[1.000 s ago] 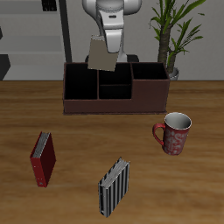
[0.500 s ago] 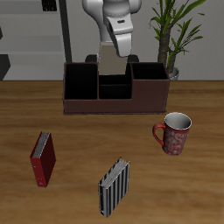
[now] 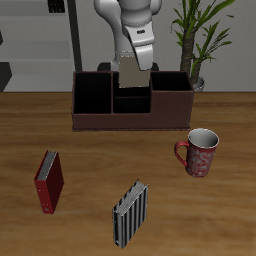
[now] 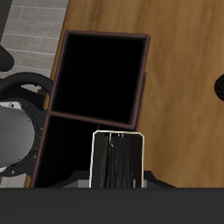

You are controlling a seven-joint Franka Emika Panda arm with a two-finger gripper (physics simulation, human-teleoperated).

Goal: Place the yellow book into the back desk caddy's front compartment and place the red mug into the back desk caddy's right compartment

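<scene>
- Right now the claw (image 3: 134,62) is clamped on the yellow book (image 3: 133,76); it holds the book upright by its top edge, above the divided middle of the back desk caddy (image 3: 160,110), near the bench's back edge
- in the wrist view the yellow book (image 4: 118,159) shows edge-on, pale cover sides round a dark middle, with the caddy's black cells under it; which cell is the front compartment I cannot tell from that view
- from the exterior view the book's lower edge seems about level with the caddy's rim, over or just behind the front compartment (image 3: 131,103); whether it has entered any cell is not clear
- to do this step well, as I judge it: bring the book squarely over the nearer small cell, not the one behind it; keep it vertical and in line with the partitions so no corner catches; lower it straight until it bears on the floor of the cell; only then let the claw part
- the risk is dropping it into the rear middle cell, or tipping it against a partition
- the red mug (image 3: 200,152) stands on the bench, nearer the front edge than the caddy and well apart from it; its turn comes after, for the right compartment (image 3: 170,98)
</scene>
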